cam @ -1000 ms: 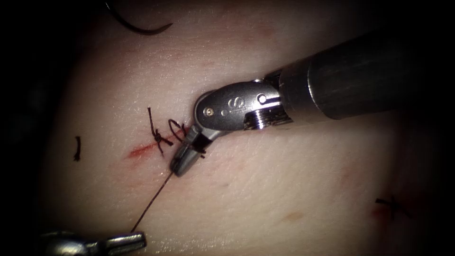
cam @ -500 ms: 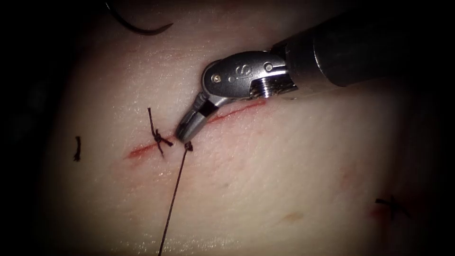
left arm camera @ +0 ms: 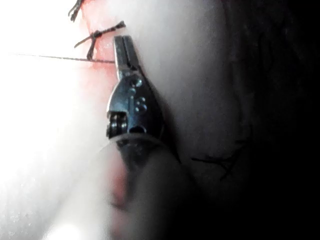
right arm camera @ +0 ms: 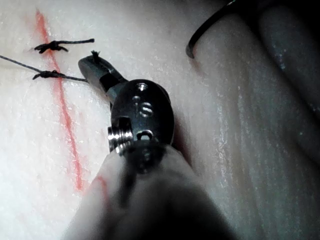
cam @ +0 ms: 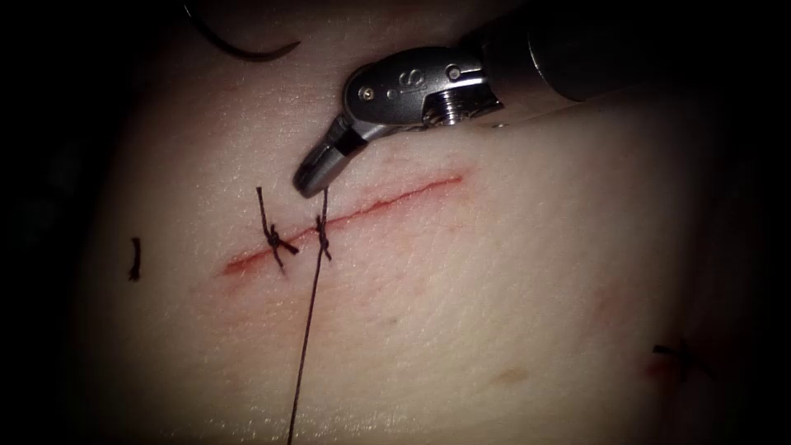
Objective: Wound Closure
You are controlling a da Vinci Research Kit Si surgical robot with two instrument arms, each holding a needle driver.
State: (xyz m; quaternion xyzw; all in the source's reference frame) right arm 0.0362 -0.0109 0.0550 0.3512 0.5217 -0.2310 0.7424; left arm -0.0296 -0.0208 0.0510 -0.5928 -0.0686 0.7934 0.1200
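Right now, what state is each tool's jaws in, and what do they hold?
Right tool: shut on the short end of the thread above the second knot.
Left tool: shut.
Needle: lying free on the tissue, unheld.

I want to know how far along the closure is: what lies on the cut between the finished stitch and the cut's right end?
In the endoscope view, a second knot with long thread; beyond it the cut is bare.
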